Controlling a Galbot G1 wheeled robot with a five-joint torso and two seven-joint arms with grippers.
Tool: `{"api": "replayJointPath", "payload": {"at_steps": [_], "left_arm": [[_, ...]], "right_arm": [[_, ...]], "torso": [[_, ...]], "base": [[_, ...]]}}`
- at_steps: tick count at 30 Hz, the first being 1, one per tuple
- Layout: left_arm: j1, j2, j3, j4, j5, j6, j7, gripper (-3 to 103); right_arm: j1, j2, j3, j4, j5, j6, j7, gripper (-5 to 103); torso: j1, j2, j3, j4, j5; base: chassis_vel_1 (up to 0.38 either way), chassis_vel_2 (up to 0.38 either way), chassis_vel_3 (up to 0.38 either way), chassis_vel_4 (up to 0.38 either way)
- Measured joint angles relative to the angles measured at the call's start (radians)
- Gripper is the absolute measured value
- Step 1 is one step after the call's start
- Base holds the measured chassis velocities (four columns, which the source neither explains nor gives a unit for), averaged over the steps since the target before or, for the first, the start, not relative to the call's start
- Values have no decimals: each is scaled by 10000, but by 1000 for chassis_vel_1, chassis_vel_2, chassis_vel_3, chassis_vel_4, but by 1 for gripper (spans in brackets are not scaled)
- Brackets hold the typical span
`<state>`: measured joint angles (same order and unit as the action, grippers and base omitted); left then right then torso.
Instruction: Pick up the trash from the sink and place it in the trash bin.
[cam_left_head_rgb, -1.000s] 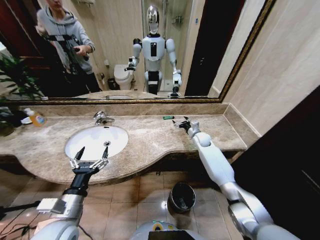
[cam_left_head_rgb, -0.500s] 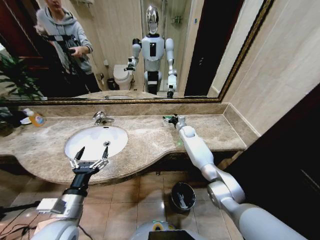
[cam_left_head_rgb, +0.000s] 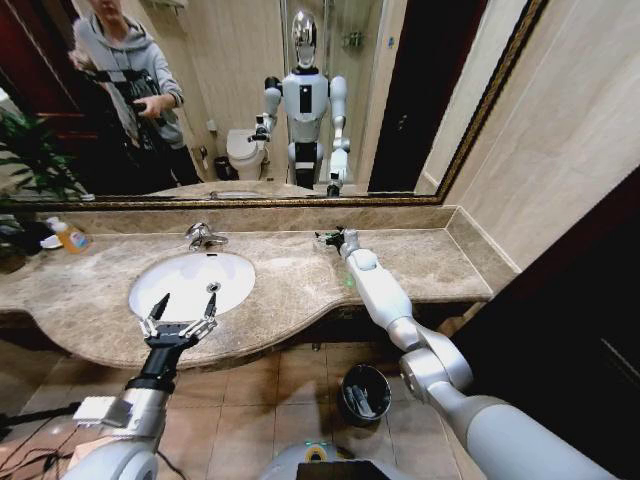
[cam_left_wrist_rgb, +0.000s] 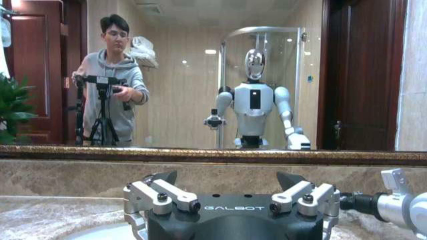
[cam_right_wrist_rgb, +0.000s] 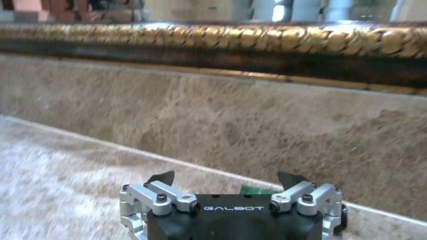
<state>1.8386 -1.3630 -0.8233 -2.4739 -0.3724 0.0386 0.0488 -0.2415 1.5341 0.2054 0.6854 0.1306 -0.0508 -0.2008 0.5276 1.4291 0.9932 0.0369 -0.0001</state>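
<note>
**Right arm stretched to the back wall, left gripper poised at the basin**

Here is the right arm, reaching long across the beige-brown marble counter (cam_left_head_rgb: 290, 275), its right gripper (cam_left_head_rgb: 327, 238) right up at the back edge where the counter meets the marble splashback under the gold-framed mirror (cam_left_head_rgb: 250, 100). In the right wrist view the right gripper's (cam_right_wrist_rgb: 227, 179) two dark fingertips (cam_right_wrist_rgb: 160, 177) stand apart, jaws spread, and between them peeks a short dark green stick (cam_right_wrist_rgb: 257, 189), lying on the marble close to the splashback. Whether the fingers touch it, I cannot tell; nothing is pinched.

Over on the other side, the left gripper (cam_left_head_rgb: 180, 312) hovers above the near rim of the white oval sink (cam_left_head_rgb: 190, 282), its fingers splayed wide and pointing up toward the basin. The left wrist view confirms it: the left gripper's (cam_left_wrist_rgb: 227, 179) tips are well apart with nothing between them. The chrome tap (cam_left_head_rgb: 203, 236) sits at the back of the sink, and the basin's white bowl looks bare from the head camera.

Down on the tiled floor, below the counter's front edge and near the right arm's elbow, stands the small round black trash bin (cam_left_head_rgb: 364, 393) with its shiny rim; something pale lies inside it. Far off at the left end of the counter sits a clear bottle of orange liquid (cam_left_head_rgb: 68, 234).
</note>
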Motion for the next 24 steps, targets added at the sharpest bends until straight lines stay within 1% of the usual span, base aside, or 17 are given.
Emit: {"api": "replayJointPath", "payload": {"at_steps": [10,12,18,19,21,22,24], "left_arm": [[-1,0,0,0,0,0,0,100],[0,0,0,-1,0,0,0,100],[0,0,0,0,0,0,0,100],[0,0,0,0,0,0,0,100],[0,0,0,0,0,0,0,100],[0,0,0,0,0,0,0,100],[0,0,0,0,0,0,0,100]], "right_arm": [[-30,-290,-332,88,14,-216,-161,100],[48,-391,-410,58,14,-259,-292,100],[292,-261,-491,-206,2,-331,-301,100],[346,-214,-521,-276,-30,-447,-253,100],[377,-192,-571,-253,-210,-925,-204,100],[377,-192,-571,-253,-210,-925,-204,100],[382,-274,-633,-121,-380,-1389,-295,100]], "torso": [[0,0,0,-1,1],[0,1,-1,-2,0],[0,1,-1,-1,1],[0,0,0,0,1],[0,0,-1,0,0],[0,0,-1,0,0],[-1,1,-2,1,0]], "base": [[0,0,0,0],[0,0,0,0],[0,0,0,0],[0,0,0,0],[0,0,0,0],[0,0,0,0],[0,0,0,0]]}}
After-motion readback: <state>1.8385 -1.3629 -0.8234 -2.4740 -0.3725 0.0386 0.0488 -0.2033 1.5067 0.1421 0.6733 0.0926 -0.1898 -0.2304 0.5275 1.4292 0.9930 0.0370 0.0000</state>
